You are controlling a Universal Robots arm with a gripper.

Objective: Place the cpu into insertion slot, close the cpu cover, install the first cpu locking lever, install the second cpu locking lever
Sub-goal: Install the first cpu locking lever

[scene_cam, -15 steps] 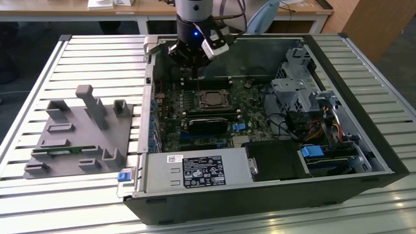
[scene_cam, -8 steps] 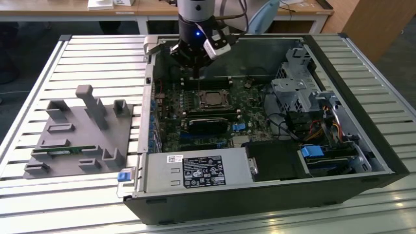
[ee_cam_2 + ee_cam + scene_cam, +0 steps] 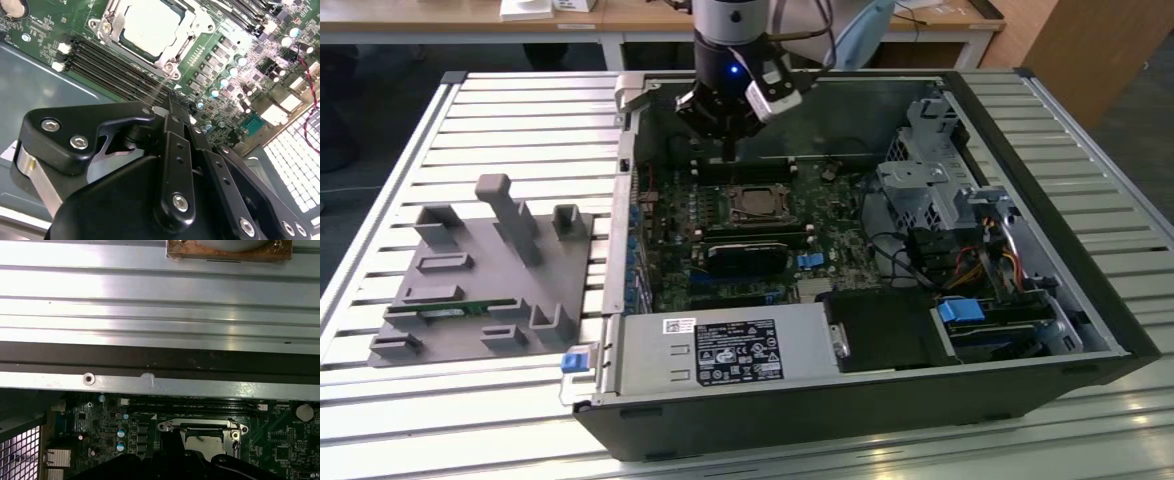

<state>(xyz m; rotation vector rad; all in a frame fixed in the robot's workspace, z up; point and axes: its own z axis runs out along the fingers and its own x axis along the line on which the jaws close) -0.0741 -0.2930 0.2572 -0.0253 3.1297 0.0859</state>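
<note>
Gripper (image 3: 169, 106): shut tight, holding nothing, over the board (image 3: 45, 22).
Cpu (image 3: 150, 27): one, in the slot (image 3: 177, 25), just past the gripper's tips.
Cover (image 3: 112, 25): one, flat down around the cpu.
Case (image 3: 854, 415): one, holds the board, all around the gripper.

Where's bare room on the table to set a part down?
Table slats beyond the grey fixture and nearer the camera than it; a strip off the case on the exterior view's right. Inside the case is crowded: board, cables, power supply.
</note>
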